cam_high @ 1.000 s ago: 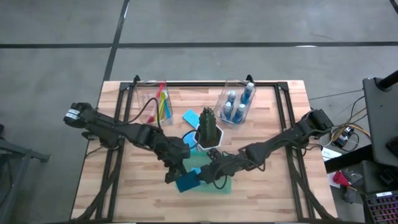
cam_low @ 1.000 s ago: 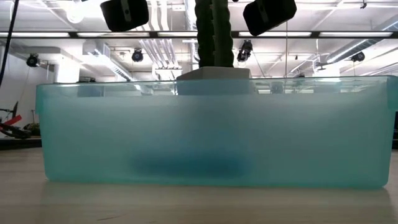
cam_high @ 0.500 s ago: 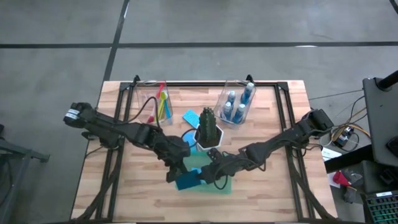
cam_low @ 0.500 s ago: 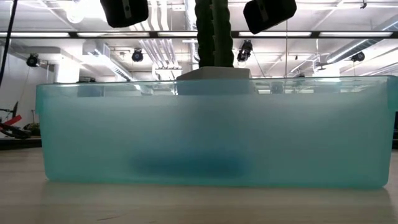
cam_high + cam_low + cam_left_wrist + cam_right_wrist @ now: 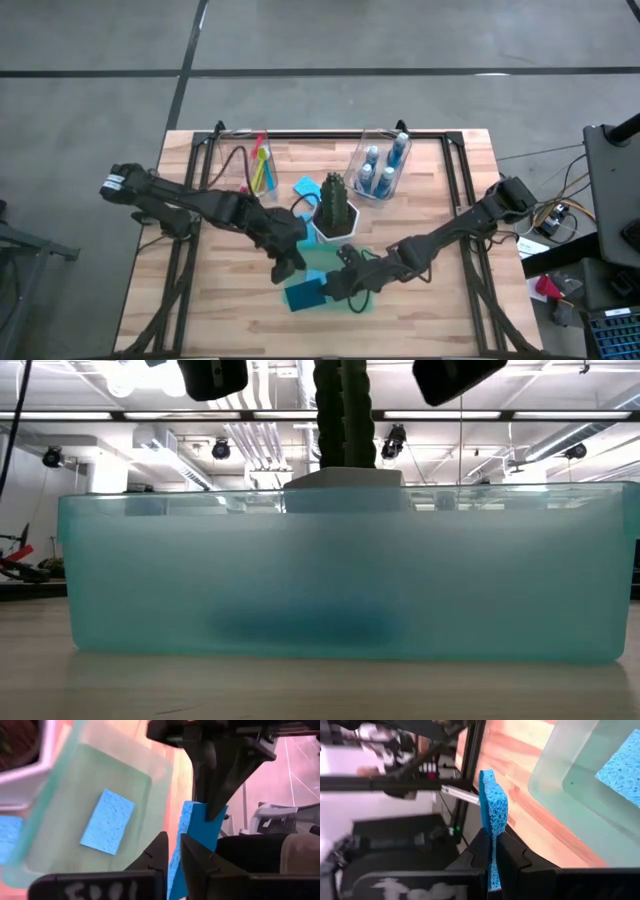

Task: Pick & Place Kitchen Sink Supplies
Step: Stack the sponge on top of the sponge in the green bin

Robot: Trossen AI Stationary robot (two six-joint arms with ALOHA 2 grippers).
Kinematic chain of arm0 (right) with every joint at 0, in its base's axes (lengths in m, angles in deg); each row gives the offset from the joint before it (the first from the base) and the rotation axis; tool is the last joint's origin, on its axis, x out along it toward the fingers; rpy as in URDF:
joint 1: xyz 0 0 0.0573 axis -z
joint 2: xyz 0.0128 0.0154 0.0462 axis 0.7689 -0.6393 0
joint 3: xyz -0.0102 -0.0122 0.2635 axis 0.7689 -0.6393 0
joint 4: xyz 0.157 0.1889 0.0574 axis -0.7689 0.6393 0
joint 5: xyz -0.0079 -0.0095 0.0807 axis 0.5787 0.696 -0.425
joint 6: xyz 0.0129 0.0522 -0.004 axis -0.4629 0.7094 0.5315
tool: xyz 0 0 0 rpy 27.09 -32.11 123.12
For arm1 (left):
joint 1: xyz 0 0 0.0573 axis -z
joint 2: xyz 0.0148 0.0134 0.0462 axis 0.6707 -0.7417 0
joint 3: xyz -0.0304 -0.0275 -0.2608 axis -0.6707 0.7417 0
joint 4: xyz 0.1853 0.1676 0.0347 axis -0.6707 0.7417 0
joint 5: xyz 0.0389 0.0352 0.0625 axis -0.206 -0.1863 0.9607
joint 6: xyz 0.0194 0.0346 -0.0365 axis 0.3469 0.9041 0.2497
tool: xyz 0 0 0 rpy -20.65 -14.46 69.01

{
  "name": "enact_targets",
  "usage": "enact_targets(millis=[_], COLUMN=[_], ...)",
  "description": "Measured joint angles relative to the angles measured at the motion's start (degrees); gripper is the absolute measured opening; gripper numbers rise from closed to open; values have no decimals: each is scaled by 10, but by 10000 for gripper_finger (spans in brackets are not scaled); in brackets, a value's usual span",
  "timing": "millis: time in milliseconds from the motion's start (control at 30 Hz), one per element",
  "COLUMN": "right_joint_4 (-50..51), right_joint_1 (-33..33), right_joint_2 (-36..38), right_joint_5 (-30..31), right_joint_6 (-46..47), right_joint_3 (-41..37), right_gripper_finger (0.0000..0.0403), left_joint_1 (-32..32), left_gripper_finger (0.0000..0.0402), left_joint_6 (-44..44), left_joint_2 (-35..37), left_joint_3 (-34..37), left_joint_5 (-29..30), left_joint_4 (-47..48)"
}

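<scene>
The low view is almost filled by the frosted wall of the green tray (image 5: 340, 575), so whatever lies in it reads only as a dark blur; above its rim just the plant's (image 5: 345, 415) stem and white pot top show, and two dark arm parts are cut off at the upper edge.

In the high view both arms reach in from the worktop's (image 5: 200, 310) sides and meet at the tray's (image 5: 345, 262) near left corner, in front of the plant (image 5: 335, 205). The right gripper (image 5: 330, 287) has its jaws clamped on a blue sponge (image 5: 303, 293), which the right wrist view shows edge-on, standing between the fingers (image 5: 481, 850) above the wood beside the tray. The left gripper (image 5: 283, 268) hangs just beside that sponge; the left wrist view shows its jaws a little apart, not gripping, with the held sponge (image 5: 192, 832) behind them.

A second sponge (image 5: 107, 821) lies flat on the tray floor. A third sponge (image 5: 305, 187) lies on the wood near the brush bin (image 5: 240, 165), which holds the brushes (image 5: 262, 165). The blue bottles (image 5: 383, 165) stand in the other clear bin (image 5: 355, 165)
</scene>
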Motion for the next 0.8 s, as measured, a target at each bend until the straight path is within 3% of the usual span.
enact_targets(millis=[233, 533, 800], right_joint_4=[41, 148, 167], right_joint_1=[-37, -72, -64], right_joint_2=[0, 0, -19], right_joint_5=[114, 234, 247], right_joint_6=[113, 254, 260], right_joint_3=[-1, -1, -1], right_gripper_finger=[13, 13, 13], left_joint_1=[-7, -7, -7], left_gripper_finger=[67, 65, 65], left_joint_6=[76, 128, 149], left_joint_2=[64, 174, 244], left_joint_3=[0, 5, 6], left_joint_5=[-3, 108, 136], left_joint_4=[3, 3, -1])
